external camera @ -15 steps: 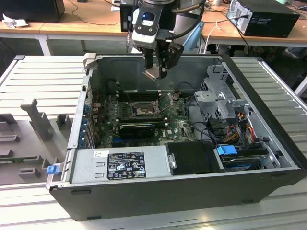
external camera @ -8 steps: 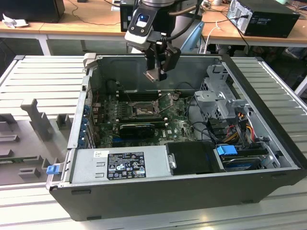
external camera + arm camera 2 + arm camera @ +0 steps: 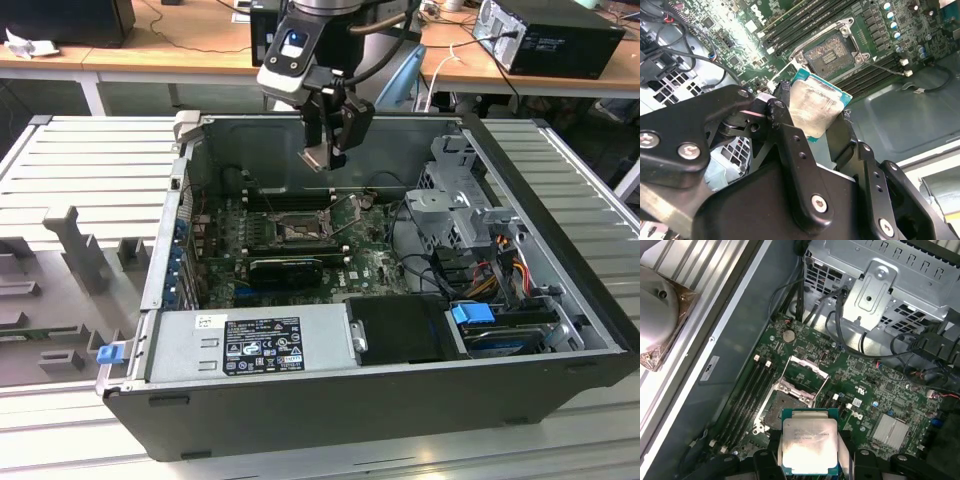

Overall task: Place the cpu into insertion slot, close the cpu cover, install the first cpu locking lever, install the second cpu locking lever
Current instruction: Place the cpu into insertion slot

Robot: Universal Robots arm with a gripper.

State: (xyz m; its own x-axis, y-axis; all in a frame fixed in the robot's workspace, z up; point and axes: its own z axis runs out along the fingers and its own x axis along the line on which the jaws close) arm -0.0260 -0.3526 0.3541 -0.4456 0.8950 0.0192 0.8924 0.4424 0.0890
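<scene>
1. So, the big black tower case [image 3: 560,300] is lying on its side on the ribbed metal table [image 3: 90,160], with the side panel off and everything inside on show.
2. Inside the case, the green motherboard [image 3: 370,255] covers the floor. The power supply [image 3: 250,345] sits along the near wall, and a silver drive cage [image 3: 450,190] with cables spilling out is at the exterior view's right.
3. The gripper [image 3: 322,155] hangs above the board in the middle of the case, with its fingers clamped on two opposite edges of the cpu [image 3: 318,158].
4. In both wrist views the cpu [image 3: 809,442] [image 3: 815,107] is up in the air between the black fingers [image 3: 782,107], metal top facing the cameras and clear of the board.
5. The socket [image 3: 777,407] is just beside the row of memory slots [image 3: 747,390]. The cpu cover [image 3: 802,377] looks swung up off it, so the contact bed is exposed.
</scene>
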